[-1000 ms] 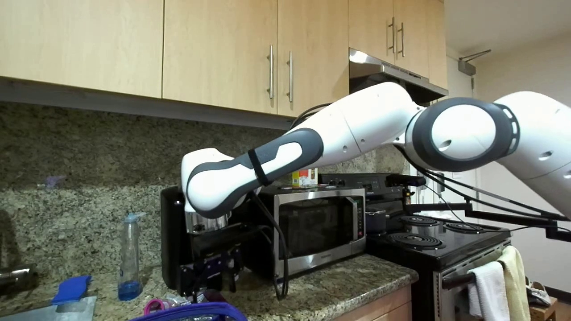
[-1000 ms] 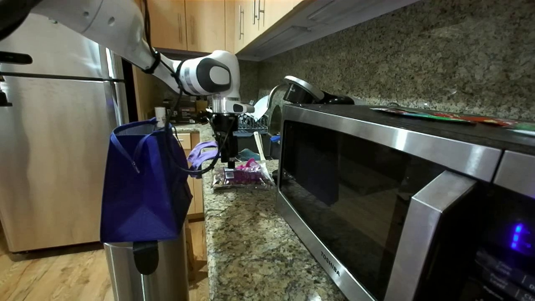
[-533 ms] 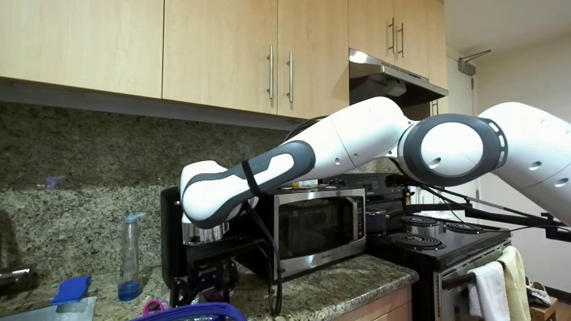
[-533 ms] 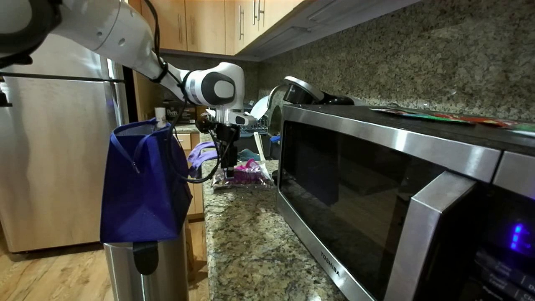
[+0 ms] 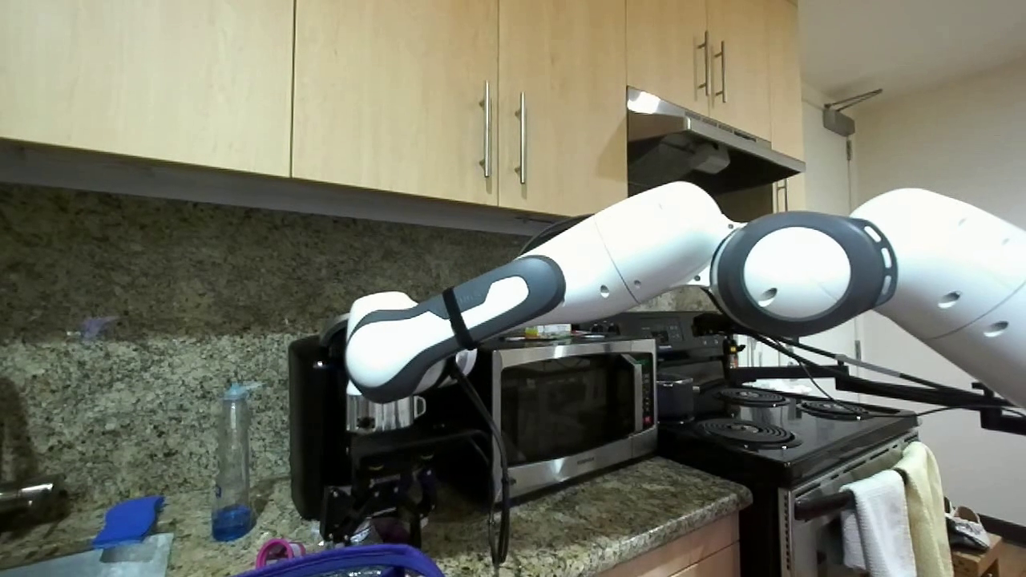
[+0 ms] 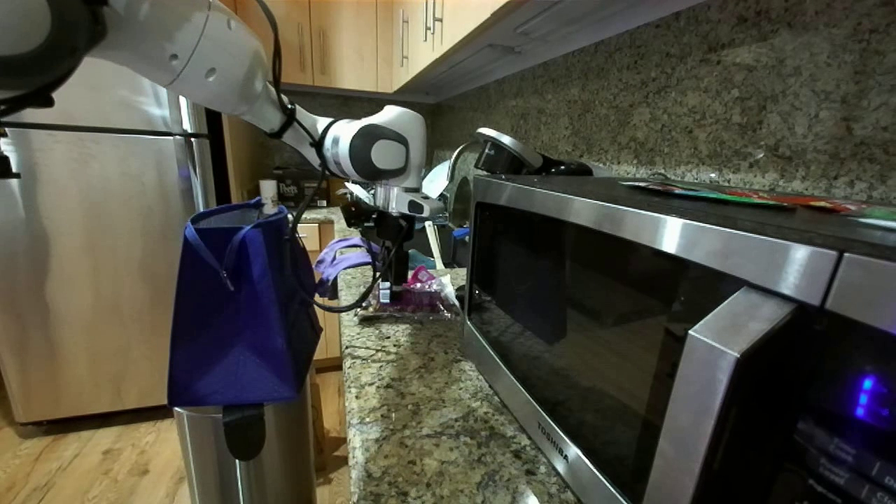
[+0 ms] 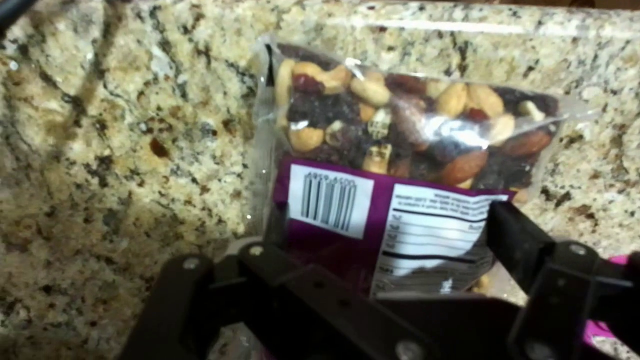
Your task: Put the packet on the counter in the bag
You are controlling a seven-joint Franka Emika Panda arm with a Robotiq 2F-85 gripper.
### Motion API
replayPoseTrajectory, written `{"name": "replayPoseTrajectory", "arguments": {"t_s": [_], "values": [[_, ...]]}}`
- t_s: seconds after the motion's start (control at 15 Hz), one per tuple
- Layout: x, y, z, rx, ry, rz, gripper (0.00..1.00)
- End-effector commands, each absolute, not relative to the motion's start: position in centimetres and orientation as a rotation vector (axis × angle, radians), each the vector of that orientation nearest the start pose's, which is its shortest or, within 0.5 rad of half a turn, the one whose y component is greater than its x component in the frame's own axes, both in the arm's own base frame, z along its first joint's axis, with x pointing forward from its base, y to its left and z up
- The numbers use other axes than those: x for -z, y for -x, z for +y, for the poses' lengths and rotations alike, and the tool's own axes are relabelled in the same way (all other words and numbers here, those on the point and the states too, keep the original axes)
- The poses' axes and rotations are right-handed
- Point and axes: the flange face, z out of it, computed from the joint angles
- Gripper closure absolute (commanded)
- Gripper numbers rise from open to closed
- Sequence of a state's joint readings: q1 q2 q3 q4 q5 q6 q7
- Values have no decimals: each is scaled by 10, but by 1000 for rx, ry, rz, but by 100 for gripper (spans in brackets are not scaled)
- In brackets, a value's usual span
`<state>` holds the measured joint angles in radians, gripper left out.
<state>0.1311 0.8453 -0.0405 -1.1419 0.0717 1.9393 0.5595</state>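
Note:
The packet (image 7: pixel 410 135) is a clear bag of mixed nuts with a purple label and white barcode. It lies flat on the granite counter (image 7: pixel 150 190) and also shows in an exterior view (image 6: pixel 423 302). My gripper (image 7: pixel 389 212) is open, its fingers wide apart over the packet's label, one near each side. I cannot tell whether the fingertips touch it. The gripper points down in both exterior views (image 6: pixel 397 278) (image 5: pixel 373 529). The blue-purple bag (image 6: pixel 238 322) stands upright with its top open, beside the counter. Only its curved rim (image 5: pixel 361 554) shows in an exterior view.
The bag rests on a steel trash can (image 6: pixel 280 448). A microwave (image 6: pixel 595 280) stands on the counter close to the packet. A purple cloth (image 6: pixel 343 259) hangs at the counter edge. A black coffee maker (image 5: pixel 309 433) and a water bottle (image 5: pixel 233 473) stand behind the arm.
My gripper has come down toward the packet, then shifted sideways away from the bag, toward the backsplash. The packet and the bag have stayed about where they were.

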Motion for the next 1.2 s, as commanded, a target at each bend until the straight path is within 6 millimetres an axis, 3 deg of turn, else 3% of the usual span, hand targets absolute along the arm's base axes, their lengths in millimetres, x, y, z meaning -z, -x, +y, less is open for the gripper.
{"name": "replayPoseTrajectory", "arguments": {"t_s": [0.0, 0.27, 0.33, 0.47, 0.8, 0.93, 1.13], "values": [[-281, -756, 72, -111, 3035, 656, 0], [-259, -752, 84, -188, 3047, 423, 0], [-257, -751, 85, -197, 3054, 390, 25], [-258, -749, 85, -209, 3052, 347, 32], [-272, -748, 86, -169, 3090, 347, 62], [-287, -744, 93, -163, 3069, 270, 72], [-325, -734, 115, -89, 3093, 165, 91]]}}
